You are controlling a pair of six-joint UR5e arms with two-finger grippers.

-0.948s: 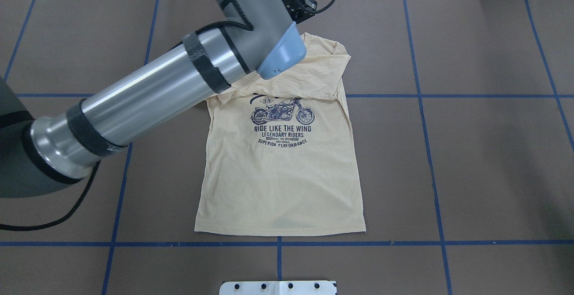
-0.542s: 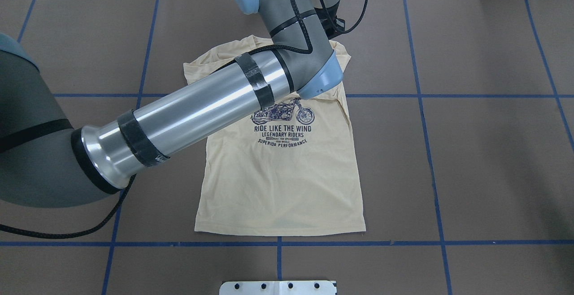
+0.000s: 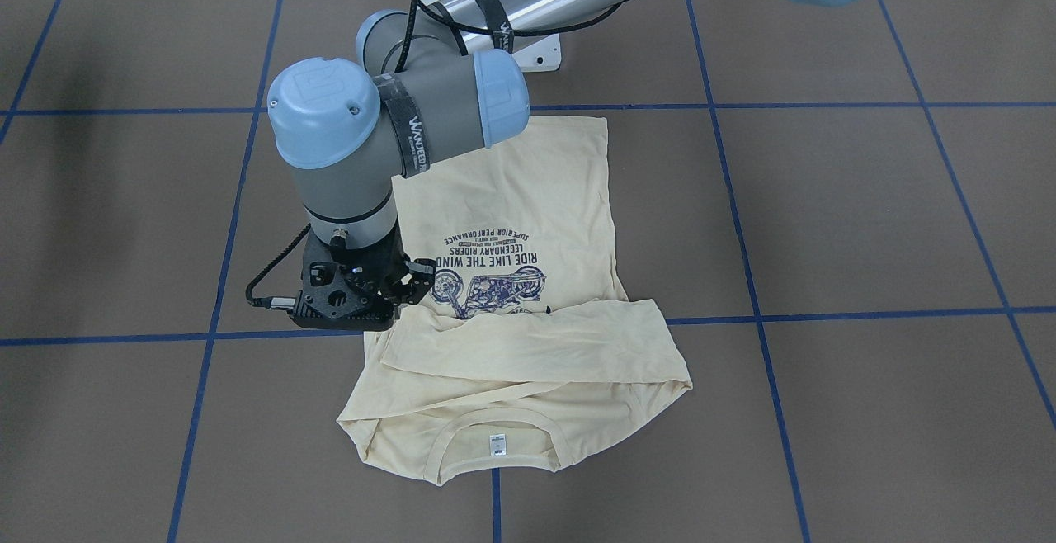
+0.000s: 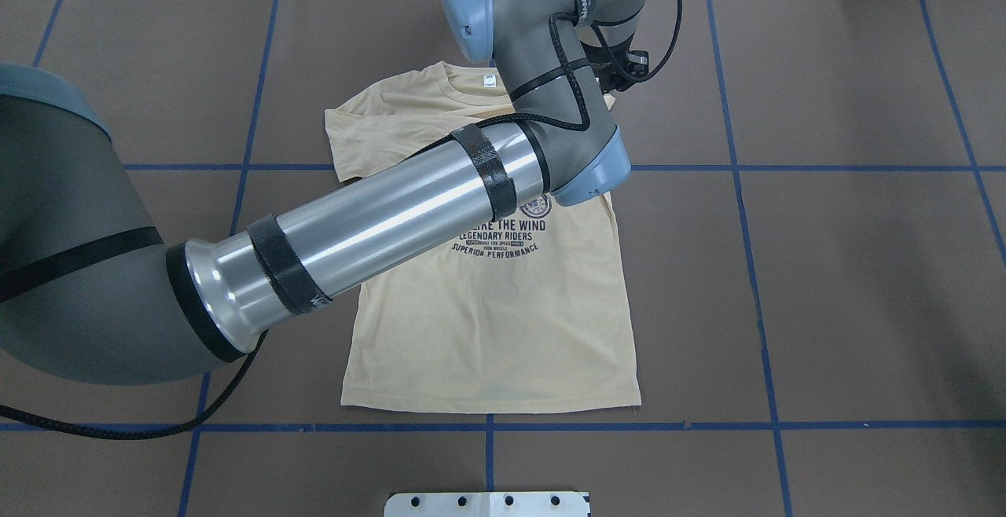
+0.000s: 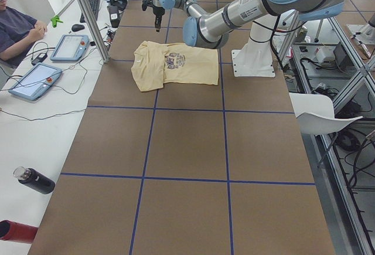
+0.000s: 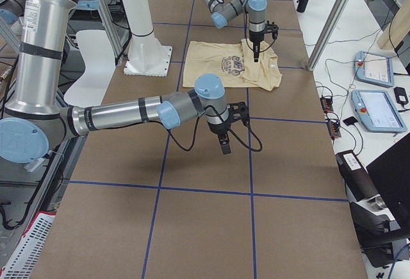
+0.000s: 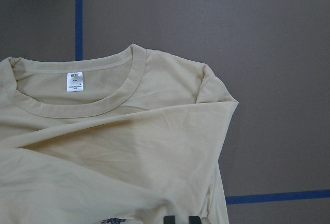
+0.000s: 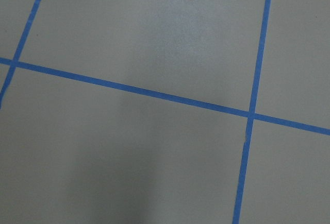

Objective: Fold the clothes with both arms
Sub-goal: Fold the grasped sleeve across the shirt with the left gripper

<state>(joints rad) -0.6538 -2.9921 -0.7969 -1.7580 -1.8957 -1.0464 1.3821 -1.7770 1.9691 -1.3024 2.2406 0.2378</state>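
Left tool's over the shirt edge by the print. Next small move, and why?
Probably lower the left tool onto the T-shirt edge beneath it for a pinch: it hangs above the cloth, both sleeves already lie folded across the chest, and the right tool sits far off over the table.

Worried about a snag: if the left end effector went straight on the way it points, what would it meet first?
Probably the T-shirt: the left end effector points down, and its wrist view shows the fingertips over cream fabric just inside the shirt's side edge. Its height is unclear.
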